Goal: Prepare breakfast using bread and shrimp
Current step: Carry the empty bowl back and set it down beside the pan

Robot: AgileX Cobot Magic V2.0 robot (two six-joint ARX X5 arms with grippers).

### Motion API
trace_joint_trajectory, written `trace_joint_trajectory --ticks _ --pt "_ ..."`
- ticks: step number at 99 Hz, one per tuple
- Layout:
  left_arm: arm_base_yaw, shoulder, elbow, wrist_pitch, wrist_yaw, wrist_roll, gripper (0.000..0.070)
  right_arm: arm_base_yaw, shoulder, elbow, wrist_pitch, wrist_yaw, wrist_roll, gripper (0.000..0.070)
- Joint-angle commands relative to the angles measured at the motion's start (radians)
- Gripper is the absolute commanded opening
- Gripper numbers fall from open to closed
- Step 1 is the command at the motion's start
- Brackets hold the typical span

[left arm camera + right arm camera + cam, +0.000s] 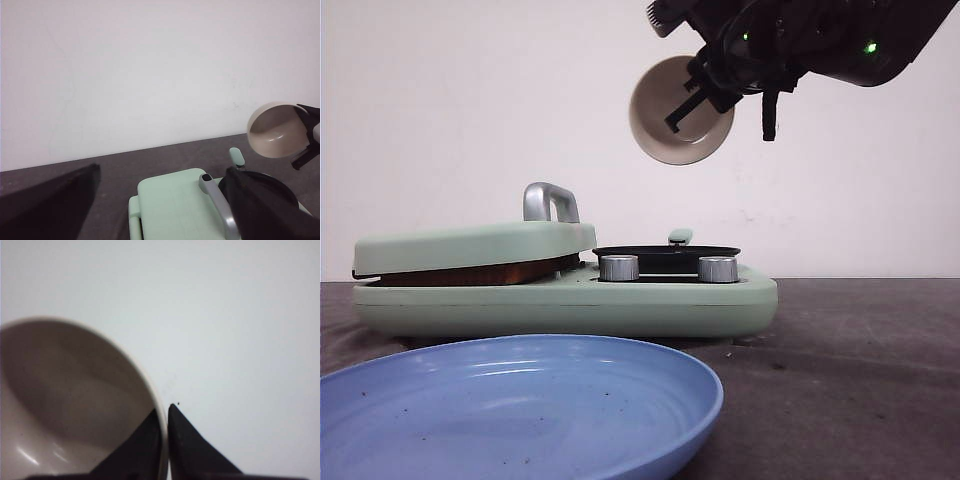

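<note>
My right gripper (692,100) is shut on the rim of a beige bowl (670,115) and holds it tipped on its side, high above the black pan (665,252) of a mint-green breakfast maker (620,300). In the right wrist view the fingers (187,450) pinch the bowl's rim (155,405), and the bowl's inside looks empty. My left gripper (162,170) is open and empty above the maker's shut lid (175,205). No shrimp or bread shows. A brown edge (470,272) shows under the lid; I cannot tell what it is.
A large blue plate (520,400) lies in front of the maker, nearest the camera. The lid has a grey handle (550,200). Two silver knobs (618,267) sit on the maker's front by the pan. Dark table (860,360) stretches to the right, a white wall behind.
</note>
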State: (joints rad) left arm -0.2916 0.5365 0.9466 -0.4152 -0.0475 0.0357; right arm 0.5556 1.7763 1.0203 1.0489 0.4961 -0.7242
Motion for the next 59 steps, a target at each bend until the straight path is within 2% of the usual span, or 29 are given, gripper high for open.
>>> trace_joint_trajectory --ticks 1,11,23,24,43,59 --pt "-0.002 0.005 0.010 0.009 0.003 -0.002 0.0457 0.006 -0.035 0.025 -0.050 0.013 0.056 0.0004" --pt "-0.002 0.005 0.010 0.007 0.003 -0.002 0.0457 -0.002 -0.110 0.051 -0.238 0.020 0.130 0.0004" --pt "-0.002 0.005 0.010 0.003 0.003 -0.003 0.0457 -0.026 -0.204 0.129 -0.575 0.021 0.302 0.0004" --pt "-0.002 0.005 0.010 0.003 0.003 -0.003 0.0457 -0.049 -0.249 0.197 -0.786 0.004 0.416 0.0004" --pt "-0.002 0.005 0.010 -0.007 0.003 -0.002 0.0457 -0.141 -0.287 0.427 -1.298 -0.130 0.647 0.0004" --pt "-0.002 0.005 0.010 -0.015 0.003 -0.002 0.0457 -0.234 -0.285 0.566 -1.579 -0.254 0.757 0.0004"
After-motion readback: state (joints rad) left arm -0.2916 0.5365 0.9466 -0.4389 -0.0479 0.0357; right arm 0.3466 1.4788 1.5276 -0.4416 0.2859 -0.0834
